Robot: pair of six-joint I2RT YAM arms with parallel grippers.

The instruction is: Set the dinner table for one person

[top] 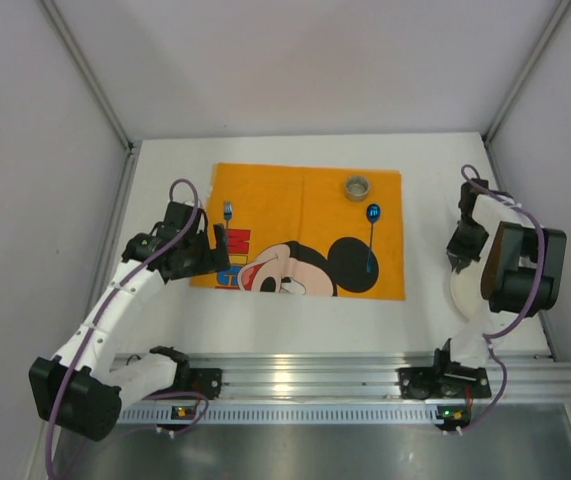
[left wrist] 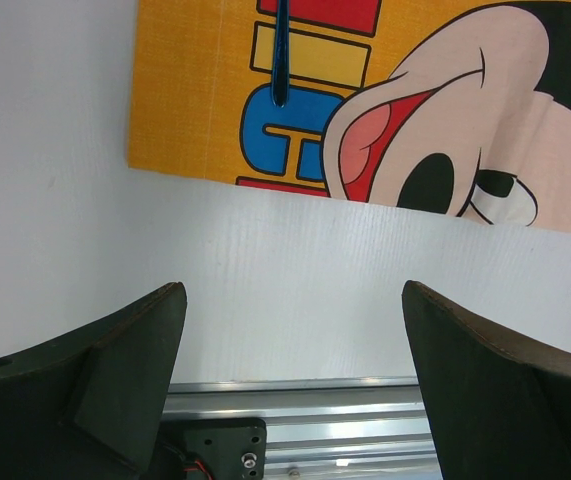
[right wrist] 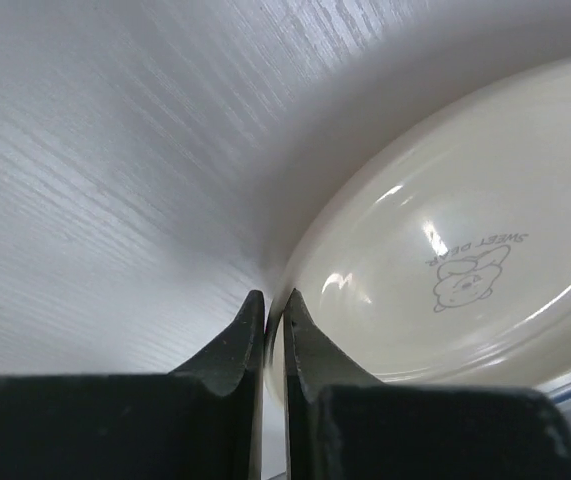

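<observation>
At the right edge of the dinner table point(top: 285, 325), the right gripper point(right wrist: 274, 305) had its fingers pressed to a thin slit on the rim of the cream plate point(right wrist: 445, 200), which sat on the white top, clear of the orange mat point(top: 305, 200). Lifting it cleanly probably called for a firm pinch and a slight tilt, so the far rim would not drag. The left gripper point(left wrist: 293, 290) hung spread wide over bare tabletop, near the mat's front edge
</observation>
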